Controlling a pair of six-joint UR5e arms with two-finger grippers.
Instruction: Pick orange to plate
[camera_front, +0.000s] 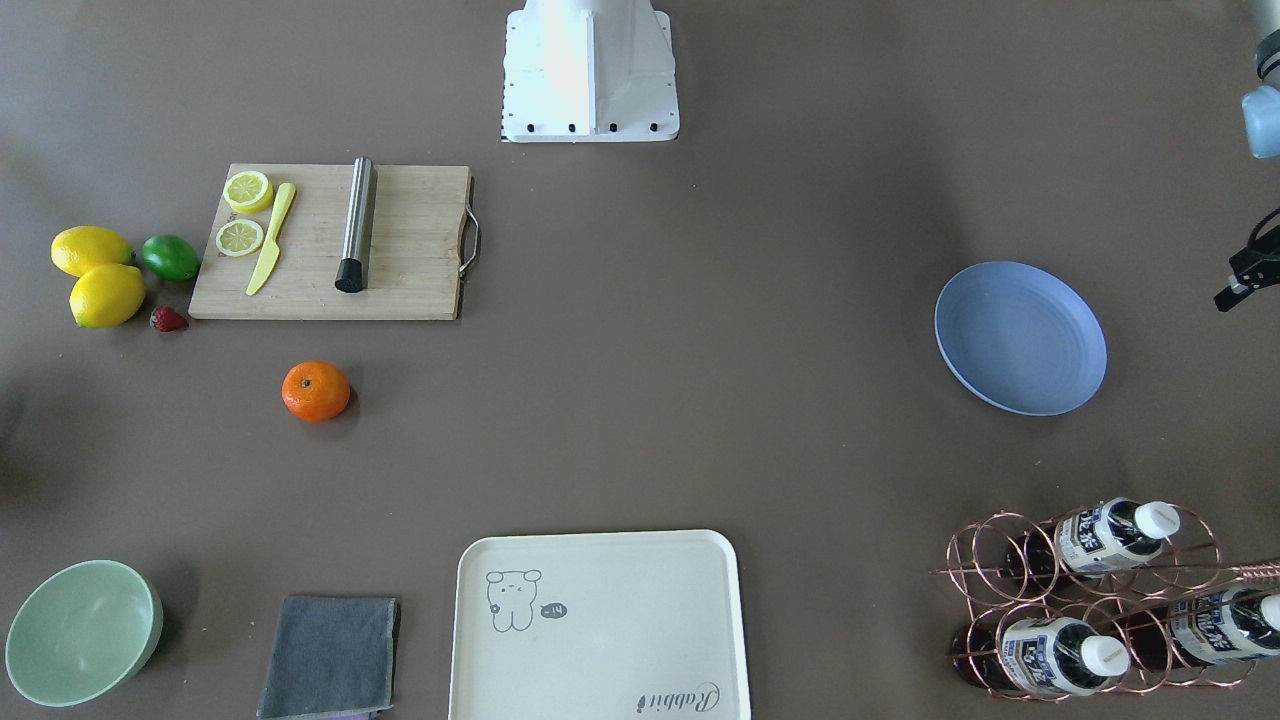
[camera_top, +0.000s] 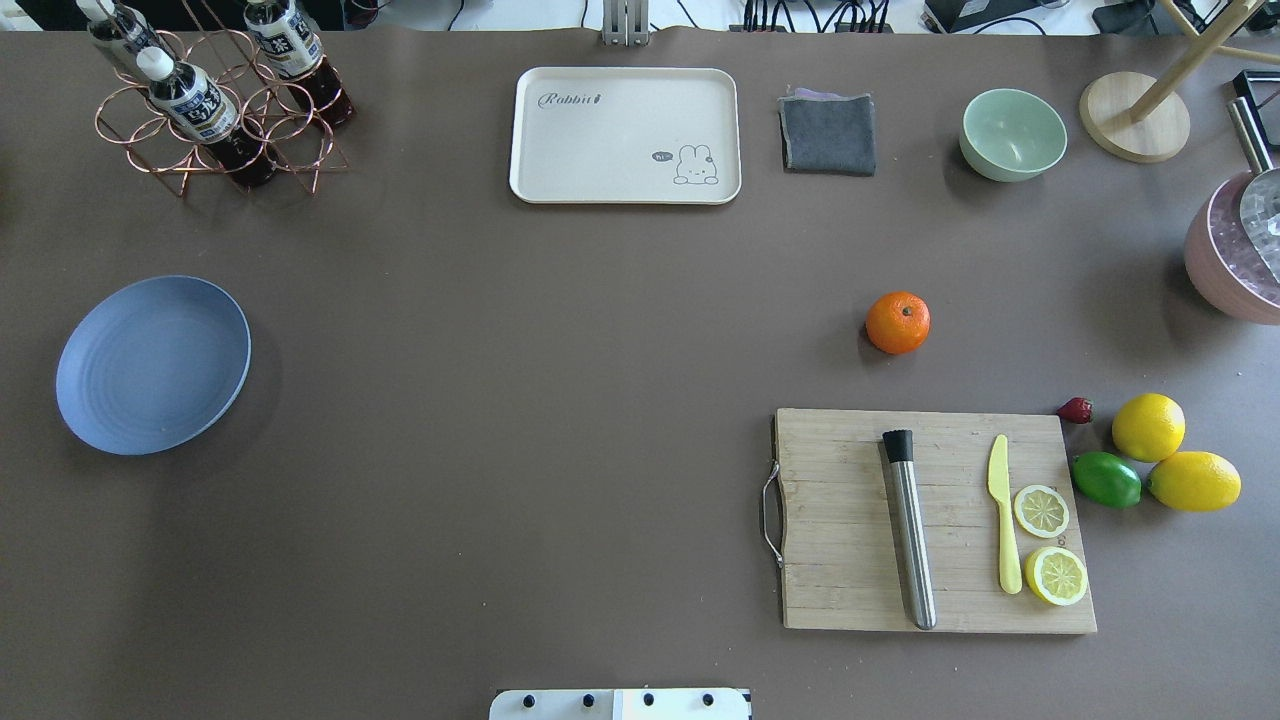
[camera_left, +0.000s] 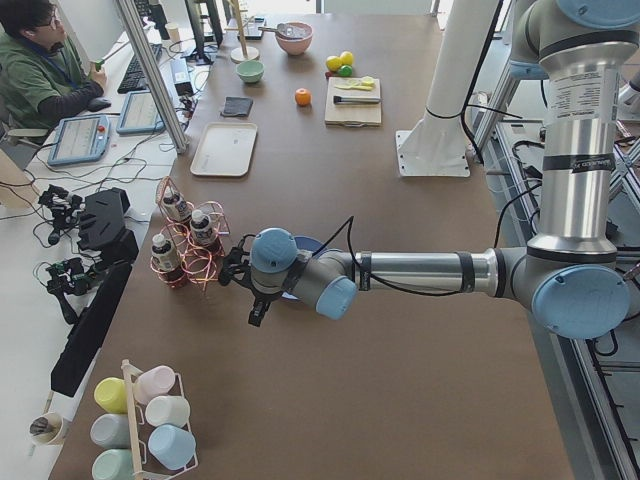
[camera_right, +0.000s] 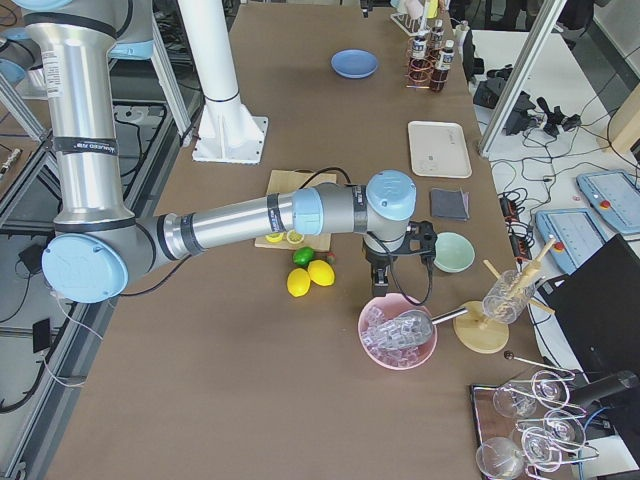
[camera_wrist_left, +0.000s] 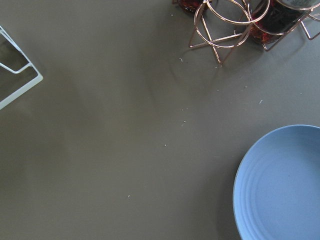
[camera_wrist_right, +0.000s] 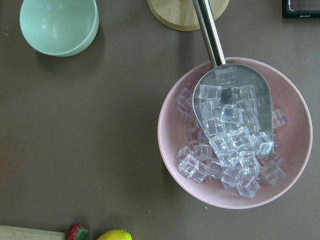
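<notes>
**Table** (camera_top: 550, 400): carries all items. Task status: not begun, as far as the views show.

**Left arm** (camera_left: 420, 270): reaches out over the left end of the table, above the plate and beside a wire bottle rack (camera_left: 185, 245).

**Right arm** (camera_right: 230, 225): reaches over the right end of the table, its wrist above a pink bowl of ice (camera_right: 398, 335).

**Cutting board** (camera_top: 935, 520): lies on the right side, near the robot.

**Plate** (camera_top: 152, 365): sits on the left side of the table. Nothing lies on it. The left wrist camera shows part of its rim and bare table beside it.

**Orange** (camera_top: 897, 322): rests on the table on the right side, just beyond the far edge of the cutting board and apart from it. It is well apart from the plate, with most of the table's width between them. Nothing touches it.

**Left hand** (camera_left: 243, 272): hangs above the table near the plate. It holds nothing that can be seen; whether it is released or clenched, I cannot tell.

**Right hand** (camera_right: 383, 285): hangs over the ice bowl, well apart from the orange. Its state cannot be told.

**Outstanding**, in my judgement: approach, grasp, lift, carry across and release onto the plate.
</notes>
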